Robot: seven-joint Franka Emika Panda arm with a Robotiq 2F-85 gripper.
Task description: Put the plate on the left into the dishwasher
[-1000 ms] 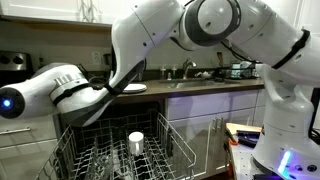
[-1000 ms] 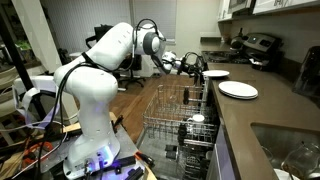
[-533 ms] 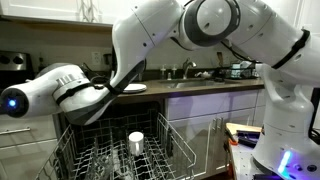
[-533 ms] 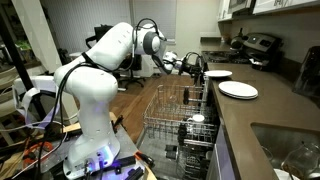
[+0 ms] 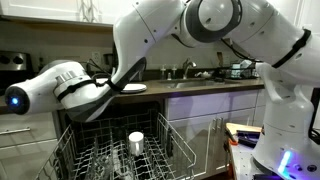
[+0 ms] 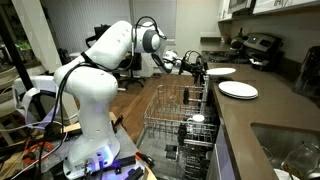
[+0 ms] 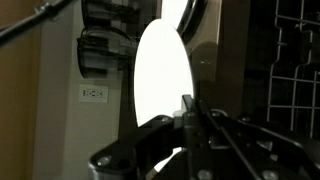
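1. The plate (image 6: 222,71) is held just above the edge of the counter (image 6: 262,120), in the upper middle of an exterior view. In the wrist view it fills the centre as a tall white oval (image 7: 165,70).
2. The gripper (image 6: 197,66) is narrowed onto the plate's near rim. In the wrist view a dark finger (image 7: 187,106) crosses the rim at its lower right.
3. A second white plate (image 6: 238,90) lies flat on the counter, nearer the camera and apart from the first.
4. Below the counter, the dishwasher (image 6: 176,112) has its wire rack pulled out, with a white cup (image 5: 136,142) standing in it.
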